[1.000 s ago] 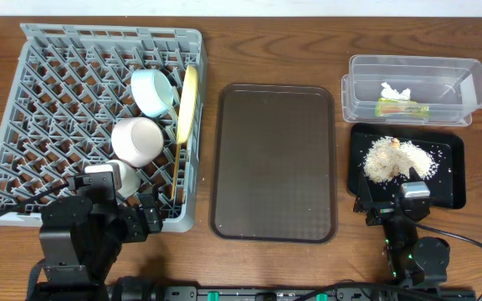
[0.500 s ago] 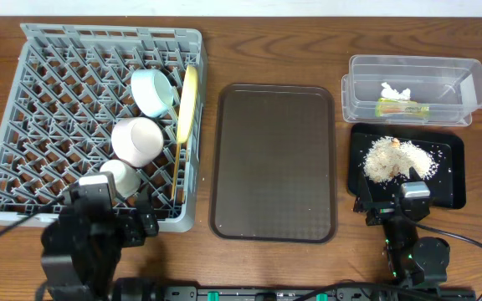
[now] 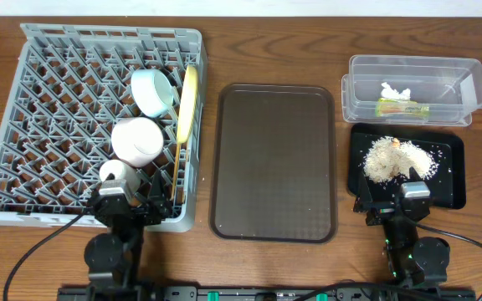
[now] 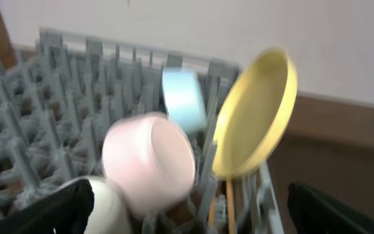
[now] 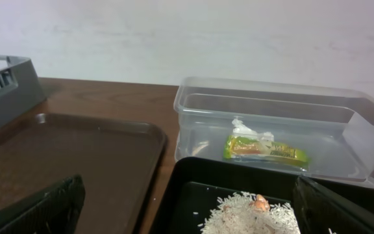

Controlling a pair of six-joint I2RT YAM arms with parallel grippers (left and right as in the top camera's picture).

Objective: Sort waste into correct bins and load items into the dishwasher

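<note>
From overhead, a dark brown tray (image 3: 274,163) sits in the middle of the counter (image 3: 266,50). Left of it, a grey dish rack (image 3: 57,100) holds a light blue bowl (image 3: 151,90), a pale pink bowl (image 3: 136,139) and a small white cup (image 3: 115,171) on their sides, and a yellow plate (image 3: 188,104) on edge along the side nearest the tray. Right of the tray, a clear tub (image 3: 467,88) holds a white tissue (image 3: 395,90) and a green-and-orange wrapper (image 3: 402,108). In front of the tub, a black tray (image 3: 450,188) carries beige rice scraps (image 3: 392,157). The left hand (image 3: 130,203), at the rack's near edge, and the right hand (image 3: 397,209), at the black tray's near edge, are spread wide and hold nothing. The blurred left wrist view adds wooden chopsticks (image 4: 229,208) standing beneath the plate. The right wrist view shows the wrapper lying flat on the tub's floor and an orange speck (image 5: 260,203) on the rice.
</note>
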